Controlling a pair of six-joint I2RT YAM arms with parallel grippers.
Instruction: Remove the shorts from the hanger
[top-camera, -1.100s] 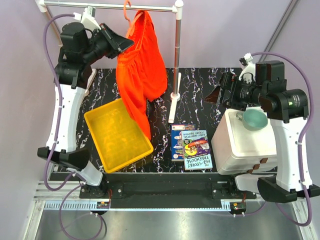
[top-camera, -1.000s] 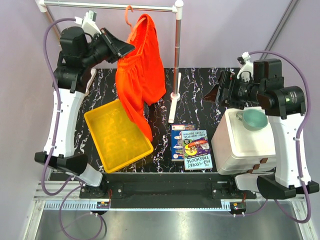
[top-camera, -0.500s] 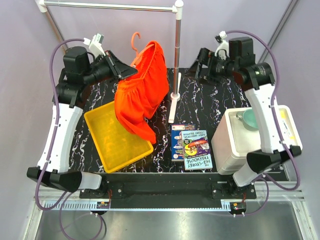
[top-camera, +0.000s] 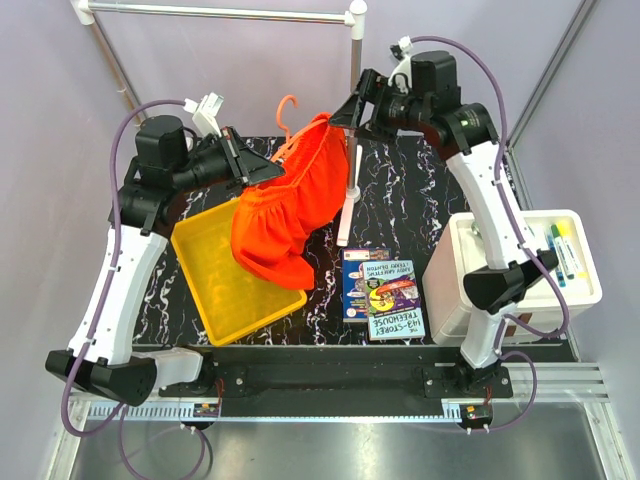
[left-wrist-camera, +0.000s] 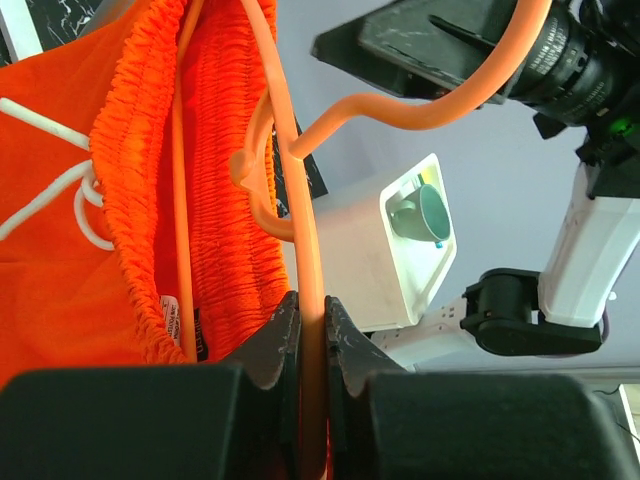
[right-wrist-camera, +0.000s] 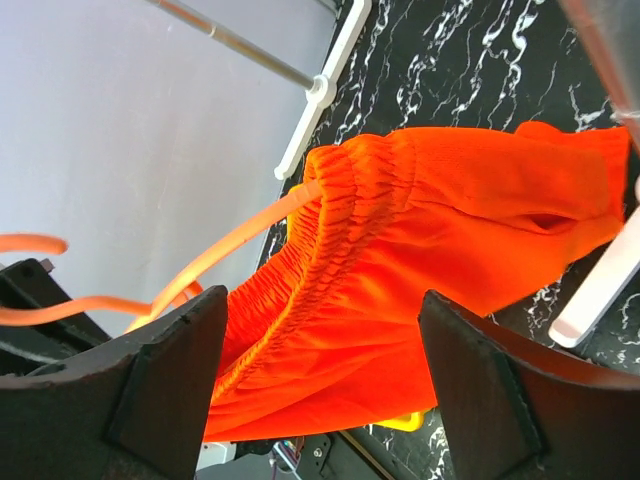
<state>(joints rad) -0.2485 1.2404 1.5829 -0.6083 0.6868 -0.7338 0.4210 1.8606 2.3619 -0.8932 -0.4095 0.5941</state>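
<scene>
The bright orange-red shorts (top-camera: 285, 215) hang off the thin orange hanger (top-camera: 286, 108), which is off the rail and held tilted above the yellow tray. My left gripper (top-camera: 262, 172) is shut on the hanger's rod (left-wrist-camera: 312, 330); the shorts' waistband (left-wrist-camera: 120, 200) is bunched to its right. My right gripper (top-camera: 350, 110) is open just right of the shorts' upper end. In the right wrist view its wide-apart fingers (right-wrist-camera: 160, 390) frame the shorts (right-wrist-camera: 420, 260) without touching them, and the hanger arm (right-wrist-camera: 230, 245) pokes out of the waistband.
The grey rail (top-camera: 220, 12) and its white post (top-camera: 352, 110) stand at the back. The yellow tray (top-camera: 205, 290) lies under the shorts' hem. Books (top-camera: 380, 293) lie mid-front. A white box (top-camera: 500, 290) with markers sits front right.
My left gripper carried the hanger with the shorts away from the rail, down and forward over the tray. My right arm swung from the white box up to the shorts' right side.
</scene>
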